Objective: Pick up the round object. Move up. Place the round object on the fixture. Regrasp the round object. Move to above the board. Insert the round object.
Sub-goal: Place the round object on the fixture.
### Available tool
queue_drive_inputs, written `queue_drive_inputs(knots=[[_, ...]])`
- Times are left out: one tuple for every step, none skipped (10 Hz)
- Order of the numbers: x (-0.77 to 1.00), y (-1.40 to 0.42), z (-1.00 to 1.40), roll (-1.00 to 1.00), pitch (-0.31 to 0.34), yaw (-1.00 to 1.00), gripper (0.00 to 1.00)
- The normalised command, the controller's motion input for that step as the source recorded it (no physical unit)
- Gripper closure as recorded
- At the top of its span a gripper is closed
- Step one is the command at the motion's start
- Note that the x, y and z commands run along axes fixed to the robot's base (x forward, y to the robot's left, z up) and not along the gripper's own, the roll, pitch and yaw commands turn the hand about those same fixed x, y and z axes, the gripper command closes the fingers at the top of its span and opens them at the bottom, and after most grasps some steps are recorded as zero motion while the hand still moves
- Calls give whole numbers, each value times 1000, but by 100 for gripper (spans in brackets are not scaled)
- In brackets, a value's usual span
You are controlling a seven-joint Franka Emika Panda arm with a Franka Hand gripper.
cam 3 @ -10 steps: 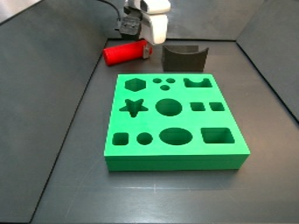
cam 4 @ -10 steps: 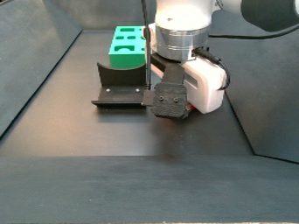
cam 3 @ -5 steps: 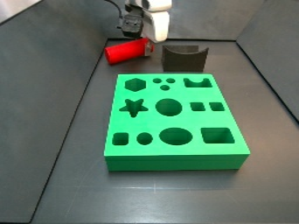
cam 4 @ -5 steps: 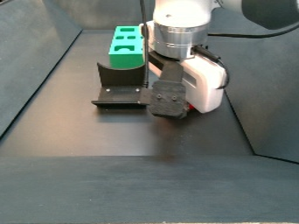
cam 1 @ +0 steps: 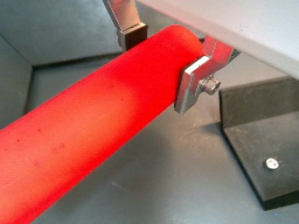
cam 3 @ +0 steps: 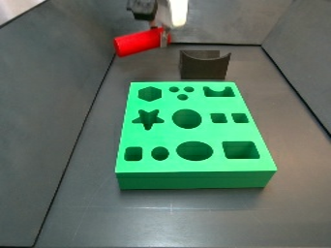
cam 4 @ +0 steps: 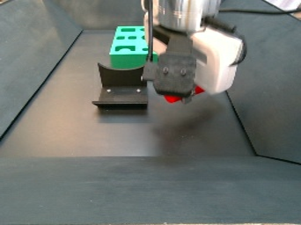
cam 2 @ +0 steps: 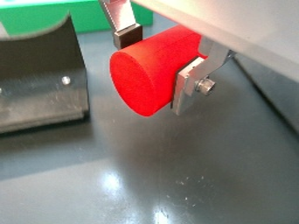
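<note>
Side views: tool has lifted the round object higher.

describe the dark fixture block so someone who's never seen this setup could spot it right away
Start at the large green board with shaped holes. Just beyond its far edge stands the fixture, a small dark block. Its curved top notch sets it apart from the red round object in the gripper nearby.

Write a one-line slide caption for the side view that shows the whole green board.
Gripper holds the red peg in the air behind the green board, beside the dark fixture.
</note>
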Motion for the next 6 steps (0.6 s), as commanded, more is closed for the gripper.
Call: queue_drive_inputs(knots=[[0,0,1000,0,0,0,100],[1,-3,1000,1,4,7,100],[-13,-1,1000,21,25,4,100],[-15,-2,1000,35,32,0,100],[-19,-2,1000,65,57,1,100],[-22,-2,1000,76,68,3,100]])
